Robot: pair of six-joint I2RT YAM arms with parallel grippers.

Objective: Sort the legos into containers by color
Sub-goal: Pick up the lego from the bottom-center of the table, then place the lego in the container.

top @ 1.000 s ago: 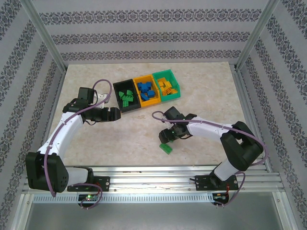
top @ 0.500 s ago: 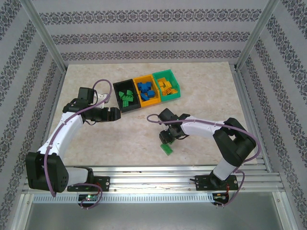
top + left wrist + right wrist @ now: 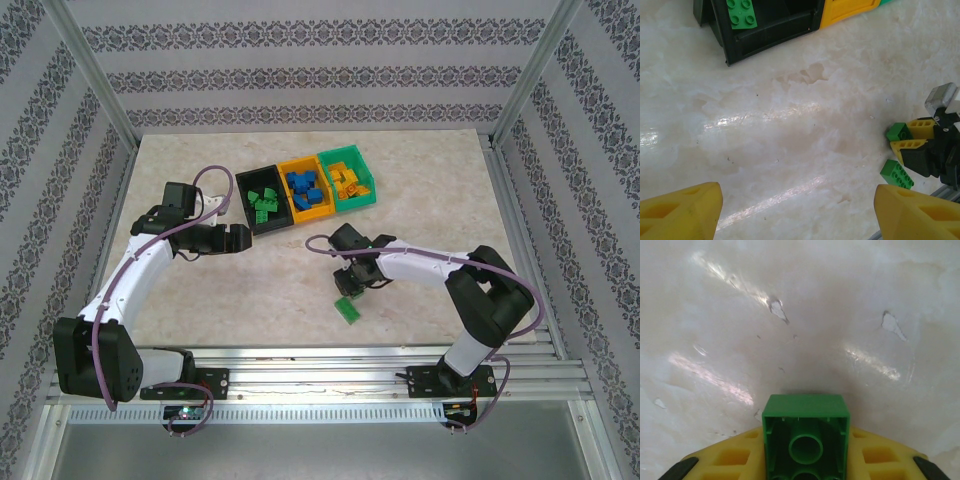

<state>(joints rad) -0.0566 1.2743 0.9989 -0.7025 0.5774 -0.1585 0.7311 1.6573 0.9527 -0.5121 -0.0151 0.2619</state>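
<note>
Here, green lego (image 3: 805,432), hollow underside showing, clamped in right end effector (image 3: 805,462)

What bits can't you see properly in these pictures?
- Gripped green brick: right wrist view, the bottom edge cuts off its lower part.
- Black bin: left wrist view, the top edge cuts off most of it.
- Bricks inside the bins: top view, too small to count.

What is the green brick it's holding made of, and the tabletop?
The green brick looks like moulded plastic: smooth, hollow underside with a round tube. The tabletop looks like glossy marble or marble-print laminate: cream veining, bright reflections.
</note>
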